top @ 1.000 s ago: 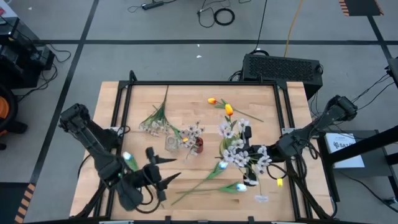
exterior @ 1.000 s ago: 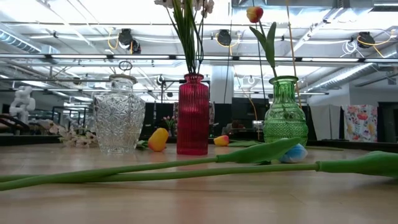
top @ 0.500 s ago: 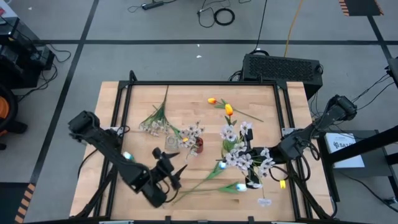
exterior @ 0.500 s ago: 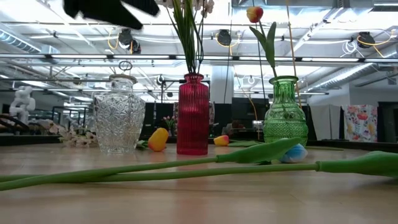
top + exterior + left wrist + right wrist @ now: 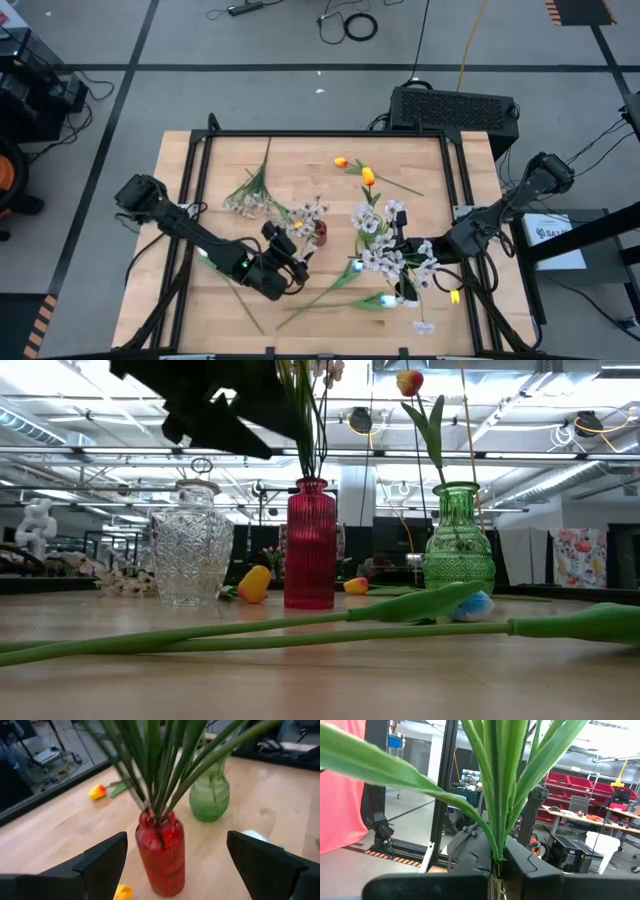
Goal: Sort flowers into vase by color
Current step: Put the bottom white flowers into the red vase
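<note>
Beside the red vase (image 5: 161, 852), the left gripper (image 5: 287, 262), jaws wide apart, risks toppling it if swung closer.

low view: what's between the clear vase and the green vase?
The red vase holding green stems stands between the clear vase and the green vase. An orange tulip head lies on the table between clear and red. Low view shows it.
</note>
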